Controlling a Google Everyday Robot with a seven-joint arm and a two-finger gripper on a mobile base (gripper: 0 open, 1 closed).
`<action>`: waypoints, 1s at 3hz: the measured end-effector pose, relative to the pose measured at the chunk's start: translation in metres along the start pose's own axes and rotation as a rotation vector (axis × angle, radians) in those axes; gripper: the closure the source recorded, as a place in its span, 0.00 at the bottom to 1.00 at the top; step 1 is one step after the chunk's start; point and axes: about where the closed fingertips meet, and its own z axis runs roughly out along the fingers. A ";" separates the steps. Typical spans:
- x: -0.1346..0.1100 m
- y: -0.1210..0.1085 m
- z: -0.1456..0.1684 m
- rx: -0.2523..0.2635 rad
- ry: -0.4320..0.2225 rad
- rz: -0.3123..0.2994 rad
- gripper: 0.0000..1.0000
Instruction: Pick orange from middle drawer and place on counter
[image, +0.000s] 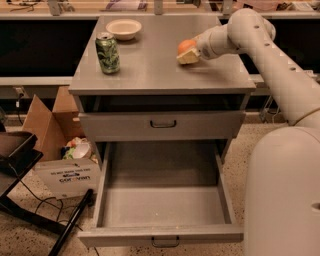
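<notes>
The orange (186, 46) is at the right part of the counter (155, 65), at or just above its surface. My gripper (189, 54) reaches in from the right and is opening around the orange, its cream fingers (190, 58) below and beside the fruit. The middle drawer (107, 185) is pulled out far toward the front, its small dark handle (165, 243) at the bottom edge of the view. The orange is well away from the drawer.
A green soda can (108, 53) stands on the counter's left side and a cream bowl (123, 28) sits at its back left. A shut drawer front (162, 124) is above the open drawer. A cardboard box (55, 150) and a black stand (20, 165) are on the floor at left.
</notes>
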 end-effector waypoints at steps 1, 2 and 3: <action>0.000 0.000 0.000 0.000 0.000 0.000 0.00; 0.000 0.000 0.000 0.000 0.000 0.000 0.00; -0.010 0.006 -0.001 -0.019 -0.016 -0.022 0.00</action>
